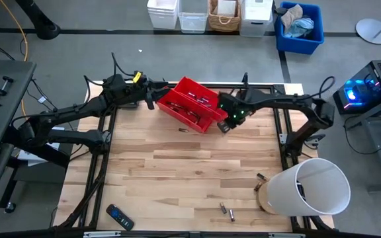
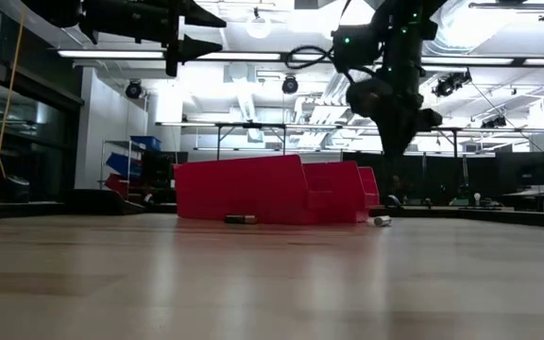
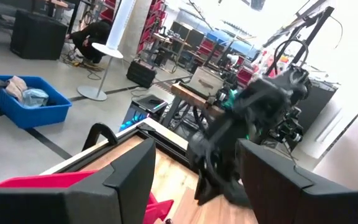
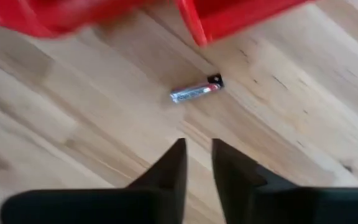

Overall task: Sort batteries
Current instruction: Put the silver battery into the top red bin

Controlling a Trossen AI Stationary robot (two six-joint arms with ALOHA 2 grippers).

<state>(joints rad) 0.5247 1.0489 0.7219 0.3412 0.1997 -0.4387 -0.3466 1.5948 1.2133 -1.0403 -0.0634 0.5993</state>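
High view: two red bins (image 1: 189, 104) sit at the far middle of the wooden counter (image 1: 177, 172), with batteries inside them. The right tool (image 1: 223, 125) hangs just beside the bins' near right corner, fingers a narrow gap apart and holding nothing. Right wrist view: one battery (image 4: 195, 91) lies loose on the counter, just outside a bin wall and ahead of the fingertips (image 4: 178, 149). The left tool (image 1: 152, 100) waits at the bins' left edge, fingers spread and empty. Another battery (image 1: 184, 130) lies in front of the bins, and two more (image 1: 227, 211) rest near the front edge beside a white bucket (image 1: 313, 188). Risk: the round cell may roll off if one finger touches first; the bin wall nearby could be struck on descent.
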